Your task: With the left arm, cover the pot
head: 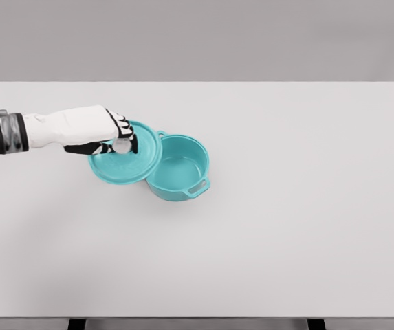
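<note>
Left hand (pixel 114 134) apparently holds lid (pixel 124 161) overlapping pot (pixel 179 168) rim.

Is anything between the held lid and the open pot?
No. In the head view the lid, gripped by the left hand, already overlaps the pot rim; nothing sits between them.

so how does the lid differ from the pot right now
The lid is a shallow disc, tilted, held by the left hand; the pot is a deep open bowl with side handles, standing upright on the table, ungrasped. The lid overlaps the pot's left rim. Both are teal.
</note>
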Motion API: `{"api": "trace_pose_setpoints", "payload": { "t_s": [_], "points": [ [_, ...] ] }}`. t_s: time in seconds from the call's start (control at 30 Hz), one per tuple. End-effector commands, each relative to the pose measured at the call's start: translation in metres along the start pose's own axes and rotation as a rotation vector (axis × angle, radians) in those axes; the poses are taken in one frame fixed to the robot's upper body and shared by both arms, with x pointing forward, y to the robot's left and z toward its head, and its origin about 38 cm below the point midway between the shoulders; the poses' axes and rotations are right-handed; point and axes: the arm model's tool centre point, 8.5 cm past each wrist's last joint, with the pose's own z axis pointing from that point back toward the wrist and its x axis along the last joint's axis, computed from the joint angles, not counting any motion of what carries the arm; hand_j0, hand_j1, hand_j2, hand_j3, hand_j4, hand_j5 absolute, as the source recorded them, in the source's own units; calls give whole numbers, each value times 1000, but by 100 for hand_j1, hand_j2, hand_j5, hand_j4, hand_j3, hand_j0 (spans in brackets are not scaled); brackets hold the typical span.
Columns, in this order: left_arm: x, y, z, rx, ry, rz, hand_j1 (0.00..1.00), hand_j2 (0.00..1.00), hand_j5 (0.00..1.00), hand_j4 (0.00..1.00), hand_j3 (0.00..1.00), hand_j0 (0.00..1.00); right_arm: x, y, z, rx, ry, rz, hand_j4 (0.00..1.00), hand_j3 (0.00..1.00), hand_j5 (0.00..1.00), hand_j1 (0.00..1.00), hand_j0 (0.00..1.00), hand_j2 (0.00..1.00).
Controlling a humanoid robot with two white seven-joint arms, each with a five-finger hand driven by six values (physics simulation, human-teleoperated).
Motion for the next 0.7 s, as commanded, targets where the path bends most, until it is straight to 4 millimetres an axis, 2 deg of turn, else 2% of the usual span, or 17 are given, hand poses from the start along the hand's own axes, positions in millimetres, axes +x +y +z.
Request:
{"api": "trace_pose_setpoints", "payload": {
  "t_s": [0.0,0.3,0.67],
  "points": [
    [3,0,-8,9,-13,4,43,43,43,43,43,43,0,0,0,1,-1,1,100,100,100,100,100,100],
    [7,2,-21,14,-31,-7,44,44,44,44,44,44,0,0,0,1,0,0,100,100,100,100,100,100],
    [5,7,-28,16,-29,-21,44,44,44,44,44,44,0,0,0,1,-1,1,100,100,100,100,100,100]
  ]
}}
